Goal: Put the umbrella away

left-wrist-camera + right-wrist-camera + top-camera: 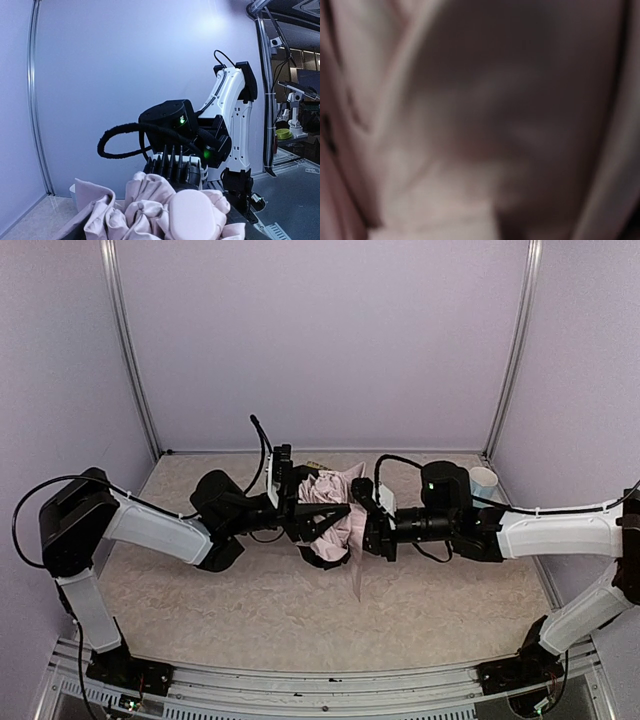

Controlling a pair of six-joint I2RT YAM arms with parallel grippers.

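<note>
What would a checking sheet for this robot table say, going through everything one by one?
Surface: beige speckled table, flat.
Job's things: umbrella, pale pink and crumpled, held up off the table between the two arms; a strip of it hangs down.
Clutter: one small white cup-like thing at the far right corner.
Grippers: right gripper looks closed on the umbrella; left gripper has its fingers against the fabric, but whether it is open or shut is unclear.
Cables: a black cable loops above the left arm, and another loops above the right arm.
Surroundings: pale purple walls and metal corner posts.
</note>
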